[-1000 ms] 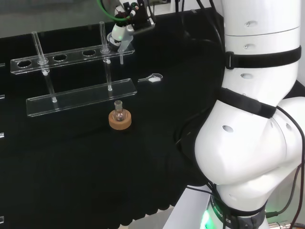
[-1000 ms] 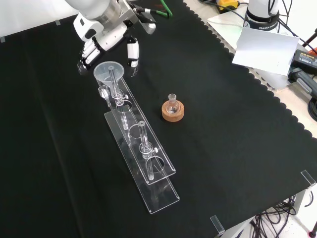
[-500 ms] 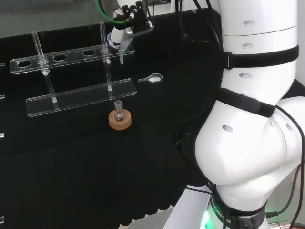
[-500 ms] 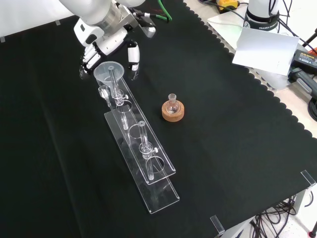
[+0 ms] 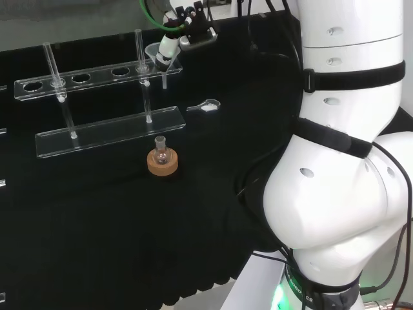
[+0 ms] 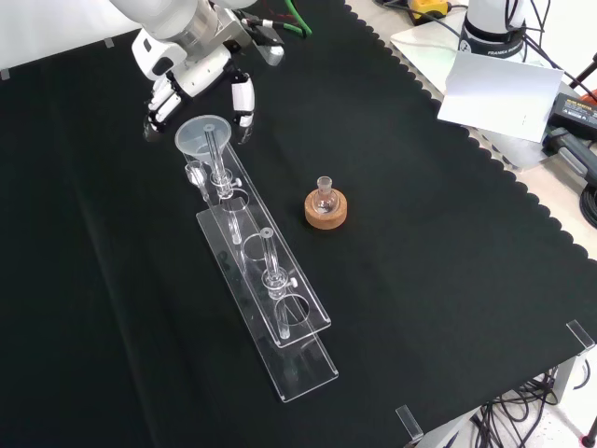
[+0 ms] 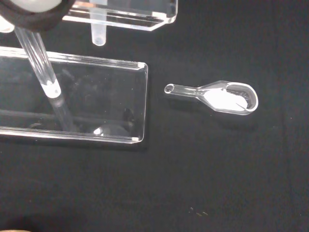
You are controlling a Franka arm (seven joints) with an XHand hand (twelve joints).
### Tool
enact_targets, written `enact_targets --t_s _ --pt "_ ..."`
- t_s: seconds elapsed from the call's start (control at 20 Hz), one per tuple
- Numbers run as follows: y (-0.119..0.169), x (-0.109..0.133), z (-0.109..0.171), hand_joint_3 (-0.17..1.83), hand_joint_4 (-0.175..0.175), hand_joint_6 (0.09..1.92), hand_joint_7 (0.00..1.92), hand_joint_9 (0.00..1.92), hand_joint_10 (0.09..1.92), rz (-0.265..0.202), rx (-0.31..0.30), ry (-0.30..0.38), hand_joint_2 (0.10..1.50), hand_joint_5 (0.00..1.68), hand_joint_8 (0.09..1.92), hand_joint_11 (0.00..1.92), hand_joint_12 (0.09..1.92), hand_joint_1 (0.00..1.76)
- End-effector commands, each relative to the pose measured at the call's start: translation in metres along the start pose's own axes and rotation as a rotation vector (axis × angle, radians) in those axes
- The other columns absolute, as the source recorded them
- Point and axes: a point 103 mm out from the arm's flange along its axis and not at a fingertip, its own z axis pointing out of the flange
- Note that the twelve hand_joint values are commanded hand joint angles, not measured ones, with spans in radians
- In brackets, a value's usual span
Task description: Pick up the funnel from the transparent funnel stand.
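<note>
A clear funnel sits in the end hole of the transparent funnel stand, its cone above the upper shelf. In the head view the funnel is at the shelf's right end, on the stand, its stem hanging below. The black and white hand hovers just beyond the funnel, open, with fingers to one side and the thumb to the other, holding nothing. From the head view the hand is right against the funnel's rim. Past the hand, the wrist view has the funnel's stem over the stand's base.
A small round flask on a cork ring stands to the right of the stand in the front view, and near its base in the head view. A clear scoop with white powder lies beside the stand's end.
The hand has drifted to the right and farther off in the head view, higher in the front view. Its fingers have closed a little. The funnel has stayed in the stand.
</note>
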Motion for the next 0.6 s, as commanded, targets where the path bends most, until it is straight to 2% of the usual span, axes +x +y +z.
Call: enact_targets --t_s 0.05,0.2,0.25,0.35,0.45,0.6 --pt "0.001 0.024 -0.001 0.34 -0.002 0.09 0.05 0.41 0.75 0.002 -0.002 -0.016 0.65 0.17 0.70 0.43 1.43 0.71" --pt "0.001 0.030 0.000 0.36 -0.003 0.09 0.06 0.43 0.73 -0.006 -0.006 -0.021 0.65 0.18 0.70 0.43 1.42 0.71" --pt "0.003 0.010 0.001 0.37 -0.003 0.09 0.07 0.44 0.72 -0.017 -0.006 -0.002 0.64 0.18 0.70 0.43 1.42 0.71" --pt "0.004 0.001 0.002 0.37 -0.004 0.09 0.07 0.44 0.72 -0.017 -0.008 -0.005 0.64 0.18 0.71 0.43 1.42 0.71" --pt "0.004 0.005 0.001 0.39 -0.010 0.09 0.11 0.48 0.70 -0.008 -0.016 -0.020 0.64 0.23 0.71 0.44 1.42 0.71" --pt "0.003 0.023 0.001 0.43 -0.027 0.09 0.31 0.58 0.64 0.012 -0.024 -0.050 0.64 0.41 0.71 0.46 1.40 0.71"
